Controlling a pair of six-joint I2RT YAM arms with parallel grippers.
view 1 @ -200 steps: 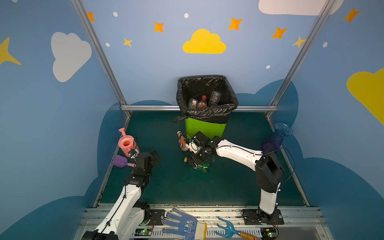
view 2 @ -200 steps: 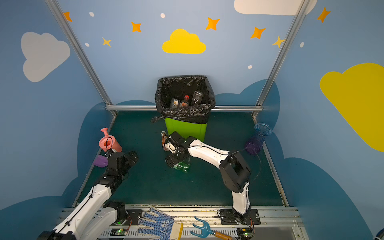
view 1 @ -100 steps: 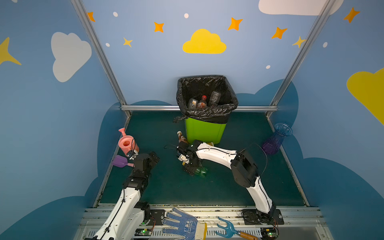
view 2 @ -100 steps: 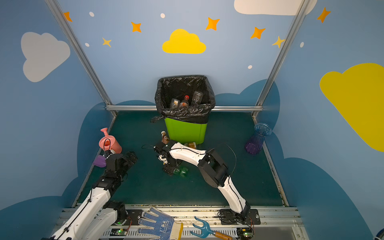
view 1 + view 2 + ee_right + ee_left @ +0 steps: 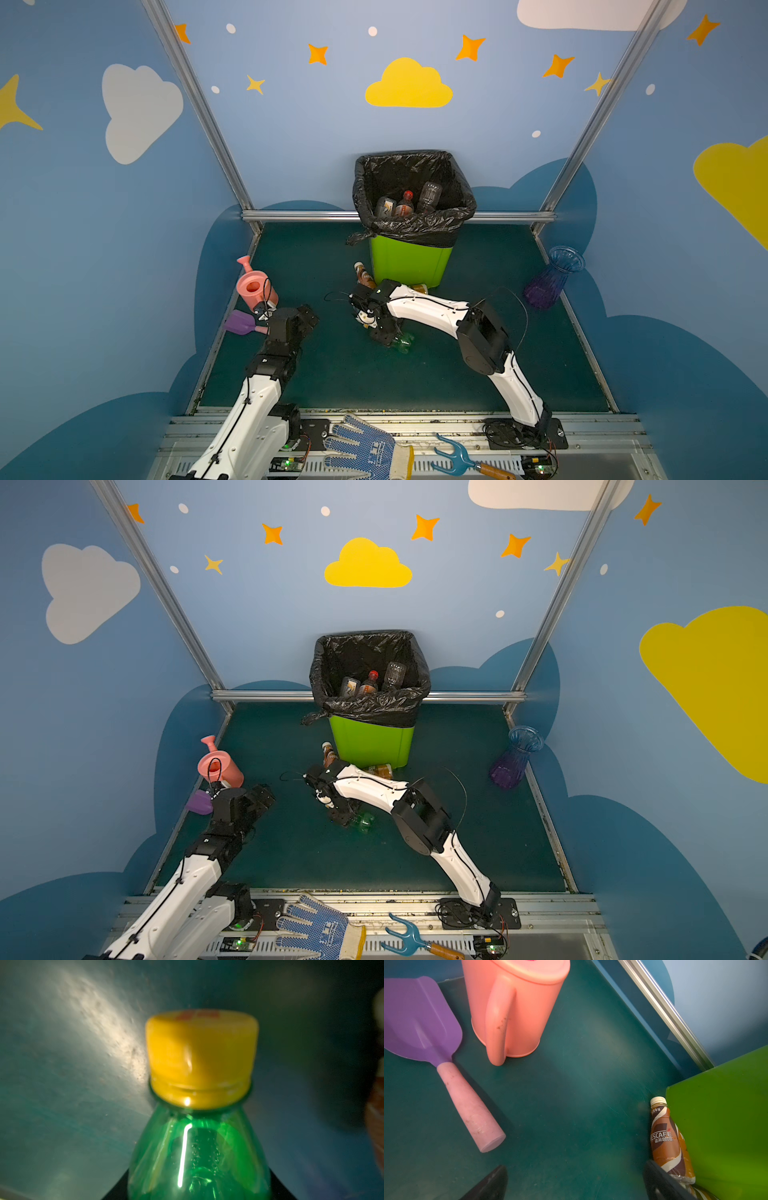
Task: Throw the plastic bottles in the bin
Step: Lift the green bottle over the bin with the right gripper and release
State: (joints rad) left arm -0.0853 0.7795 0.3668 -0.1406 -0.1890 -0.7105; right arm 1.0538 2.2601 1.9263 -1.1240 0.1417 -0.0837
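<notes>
- Both top views: the right pincer [image 5: 384,336] is down on a green bottle [image 5: 404,341] lying near the middle of the worktop [image 5: 332,374]. Behind it, the lime-green bin [image 5: 409,259] stands at the middle of the far edge, with three bottles [image 5: 405,204] already inside its black liner [image 5: 415,232]. A Nescafé bottle [image 5: 363,276] and an amber bottle [image 5: 417,287] lie at the bin's foot.
- Left wrist view: the left pincer [image 5: 576,1178] hangs released and empty near the pink watering can [image 5: 512,1007] and purple scoop [image 5: 421,1020] by the left edge. The Nescafé bottle touches the bin's wall.
- Right wrist view: the jaws press both flanks of the green bottle below its yellow cap [image 5: 201,1057], apparently clenched on it. Gripped this near the neck, the body will likely swing. The lift should go straight up, clear the liner's rim and release over the middle of the opening. Thin plastic may slip.
</notes>
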